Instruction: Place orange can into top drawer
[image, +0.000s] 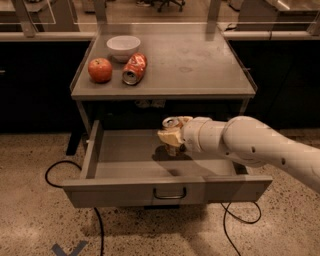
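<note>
The top drawer (167, 189) is pulled open under the grey table, with a small dark loop handle at the centre of its front panel. My gripper (171, 136) reaches in from the right on a white arm and hangs over the middle of the drawer. It is shut on the orange can (170, 123), whose silver top rim shows above the fingers; the can's body is mostly hidden by them. The can is held a little above the drawer floor, and its shadow falls just below it.
On the table top (200, 65) at the left stand a white bowl (123, 46), a red apple (100, 69) and a red-orange can (134, 69) lying on its side. Black cables (55, 167) run on the speckled floor on both sides of the drawer.
</note>
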